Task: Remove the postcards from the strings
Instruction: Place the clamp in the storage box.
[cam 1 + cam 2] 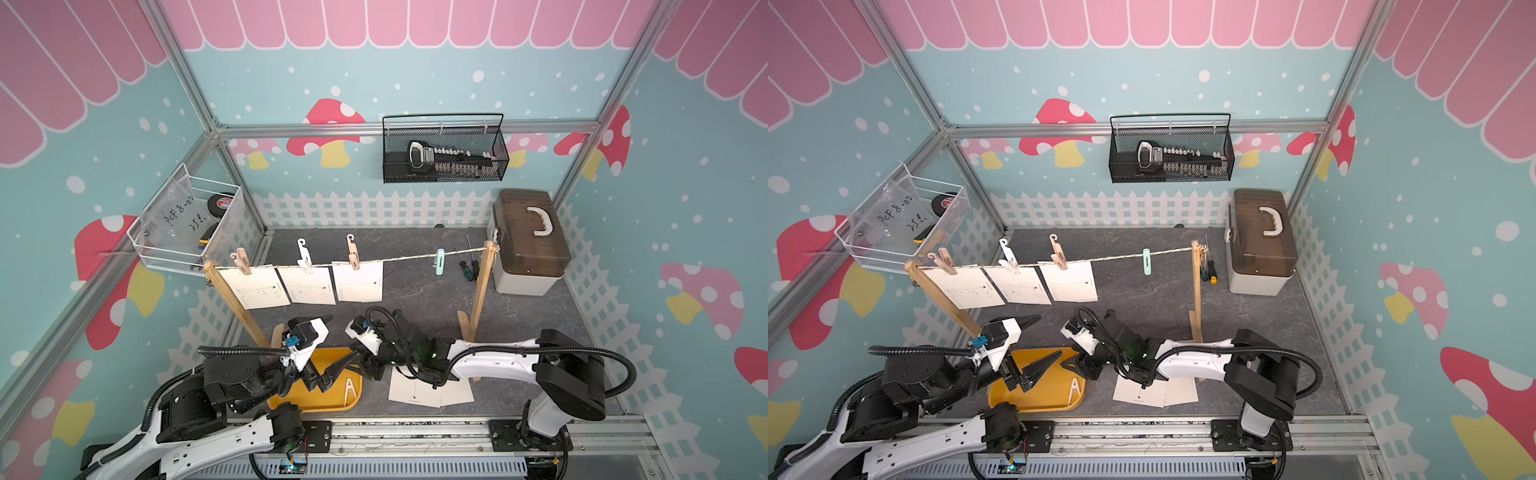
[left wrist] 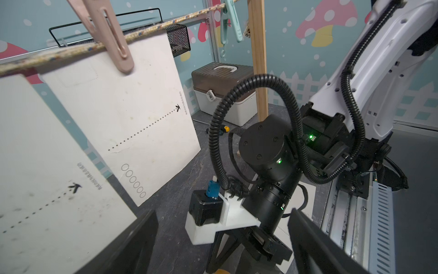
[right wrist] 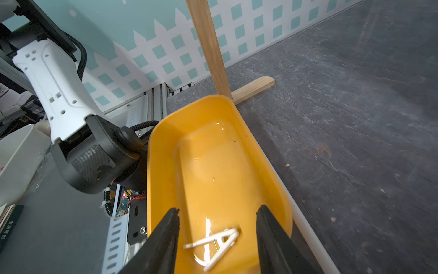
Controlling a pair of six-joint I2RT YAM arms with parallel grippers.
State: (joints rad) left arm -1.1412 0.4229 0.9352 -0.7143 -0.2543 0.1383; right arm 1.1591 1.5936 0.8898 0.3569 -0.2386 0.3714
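Two postcards [image 1: 432,392] lie on the surface [image 1: 415,291], three hang on the string [image 1: 407,258]; the left hand [image 2: 224,211] is wide, the right hand [image 3: 218,208] half open, both empty.

The string [image 1: 409,257] runs between a left post [image 1: 239,307] and a right post [image 1: 482,286]. Three postcards [image 1: 307,286] hang along its left part, each under a clothespin [image 1: 352,257]; a fourth clothespin [image 1: 439,262] sits alone nearer the right post. In front lies a tray [image 1: 316,400] holding one loose clothespin [image 1: 350,388] — just right of it, two overlapping postcards [image 1: 432,394]. A toolbox [image 1: 528,245] stands back right, screwdrivers [image 1: 462,267] beside it.
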